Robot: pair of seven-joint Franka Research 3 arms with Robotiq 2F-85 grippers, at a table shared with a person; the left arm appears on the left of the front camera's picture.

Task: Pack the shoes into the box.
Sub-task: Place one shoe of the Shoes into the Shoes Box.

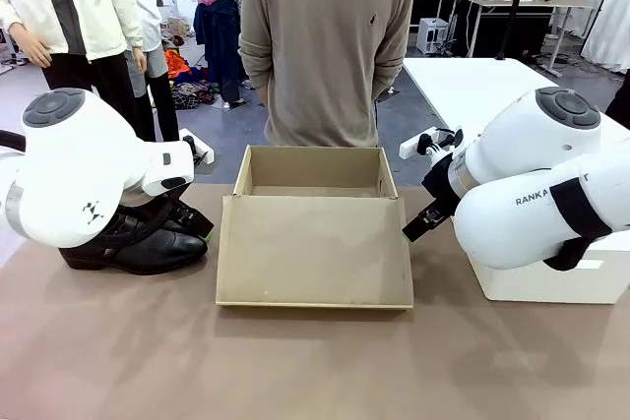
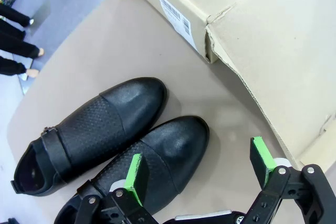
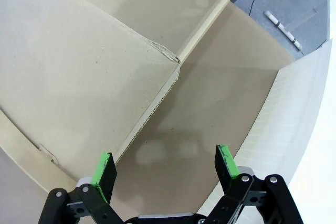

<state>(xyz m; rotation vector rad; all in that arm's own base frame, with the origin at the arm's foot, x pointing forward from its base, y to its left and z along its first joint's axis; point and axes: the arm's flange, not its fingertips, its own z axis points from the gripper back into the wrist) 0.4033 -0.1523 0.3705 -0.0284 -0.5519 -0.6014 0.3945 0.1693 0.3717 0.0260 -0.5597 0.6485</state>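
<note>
Since neither of the shoes (image 2: 105,135) is packed yet, the step in hand is judged to be the first pick-up.

Shoes: found on the desk (image 1: 315,361) near its left edge, side by side and touching, toes turned toward the box (image 1: 313,169).

Left tool (image 2: 198,169): jaws wide, nothing held. It is hung just above the toe of one shoe, one green pad over the leather, the other over bare desk. This is read as a line-up for a grasp (across toe or instep, most likely).

Box: set mid-desk toward the far edge, in front of the person (image 1: 325,36). Its flap lid (image 1: 315,248) is folded out flat toward the near edge, presumably so the opening is kept free from above. As far as it can be seen, the interior is plain cardboard with nothing in it. A printed label (image 2: 176,17) is noted on the end wall facing the shoes.

Right tool (image 3: 165,169): jaws wide, empty. It is held over bare desk in the gap between the lid's corner and a white box (image 1: 536,287) by the right edge. This is judged a waiting post, possibly for steadying the lid.

Shoes, appearance: black leather, smooth rounded toes with a soft sheen, and a finely embossed band across the instep. A side strap with a small metal buckle is made out on one shoe.
</note>
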